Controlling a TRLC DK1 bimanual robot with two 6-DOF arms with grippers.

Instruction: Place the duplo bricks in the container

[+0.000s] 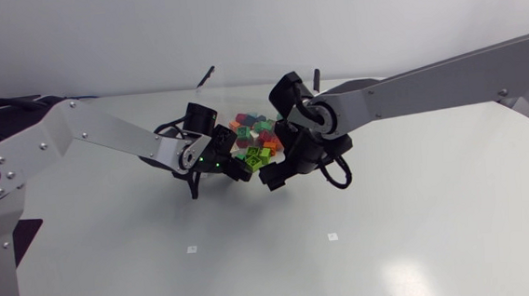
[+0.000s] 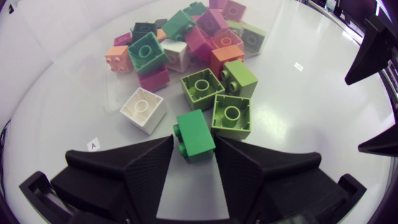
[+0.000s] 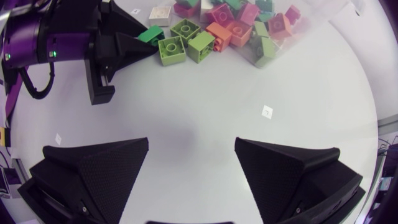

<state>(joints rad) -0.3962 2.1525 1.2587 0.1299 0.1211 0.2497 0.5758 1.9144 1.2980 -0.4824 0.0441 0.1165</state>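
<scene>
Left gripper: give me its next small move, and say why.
Probably lift slightly: the left gripper looks shut on the dark green brick, which lies on the table close beside a lime brick; raising it first should avoid dragging neighbours.

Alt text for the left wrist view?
Left hand grips a green brick between its fingers on the white table. Just ahead lie three lime bricks and a white brick, with a mixed-colour pile behind them.
</scene>
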